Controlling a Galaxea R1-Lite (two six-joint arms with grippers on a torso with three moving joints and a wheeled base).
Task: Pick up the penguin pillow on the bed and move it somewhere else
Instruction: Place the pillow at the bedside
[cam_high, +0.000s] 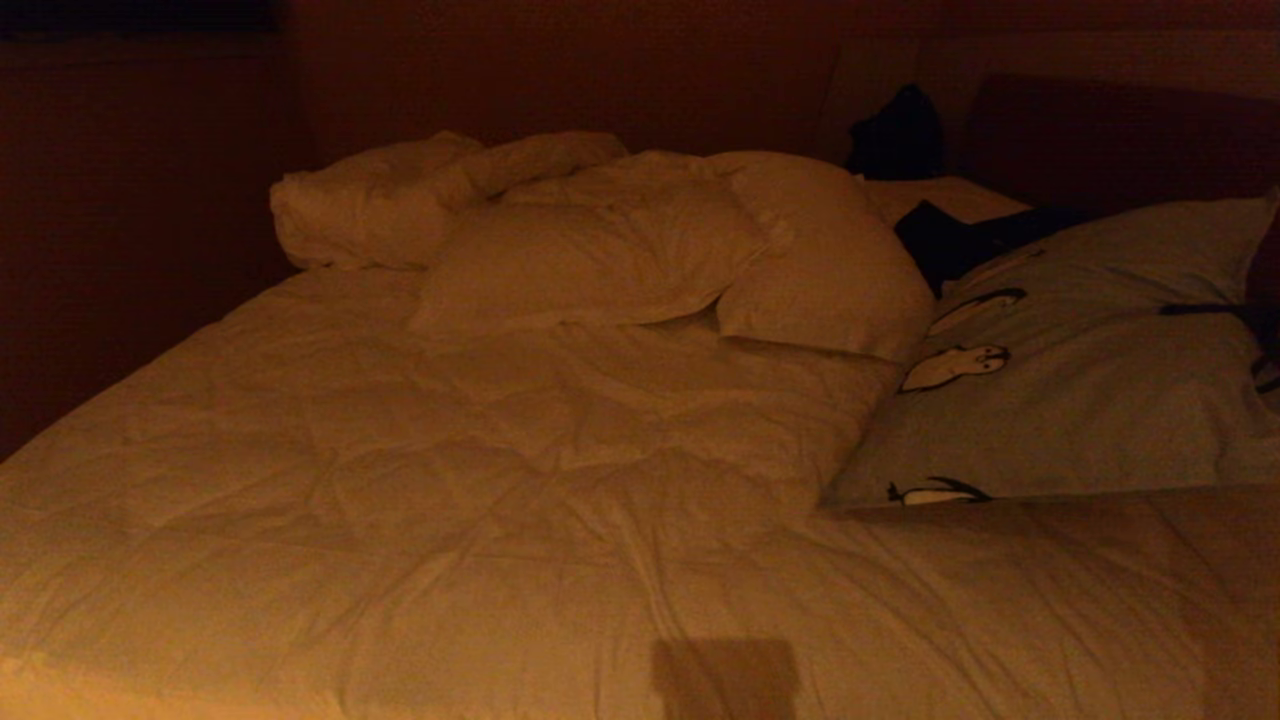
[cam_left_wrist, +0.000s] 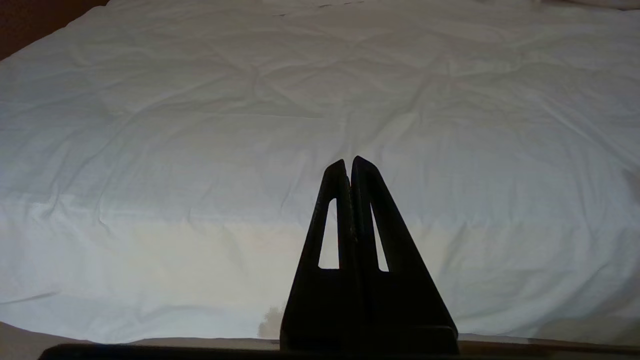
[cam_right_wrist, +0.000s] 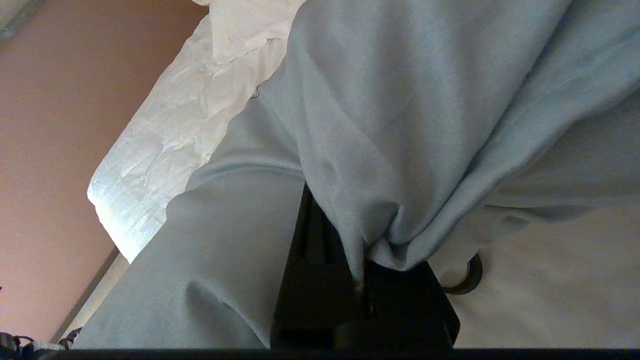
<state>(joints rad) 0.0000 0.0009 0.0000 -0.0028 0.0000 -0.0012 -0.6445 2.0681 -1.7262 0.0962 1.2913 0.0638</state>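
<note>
The penguin pillow (cam_high: 1090, 380), pale grey-blue with black-and-white penguins, lies tilted on the right side of the bed (cam_high: 500, 480), its near edge raised and throwing a shadow on the duvet. In the right wrist view my right gripper (cam_right_wrist: 361, 280) is shut on a bunched fold of the penguin pillow (cam_right_wrist: 400, 125), and the cloth hides its fingertips. My left gripper (cam_left_wrist: 349, 162) is shut and empty, hanging over the bare white duvet (cam_left_wrist: 200, 150) near the bed's front edge.
Two plain white pillows (cam_high: 600, 250) (cam_high: 830, 260) and a rumpled roll of duvet (cam_high: 370, 210) lie on the far side of the bed. Dark cloth (cam_high: 950, 240) lies behind the penguin pillow, in front of the dark headboard (cam_high: 1120, 130). The bed's left edge faces a dark wall.
</note>
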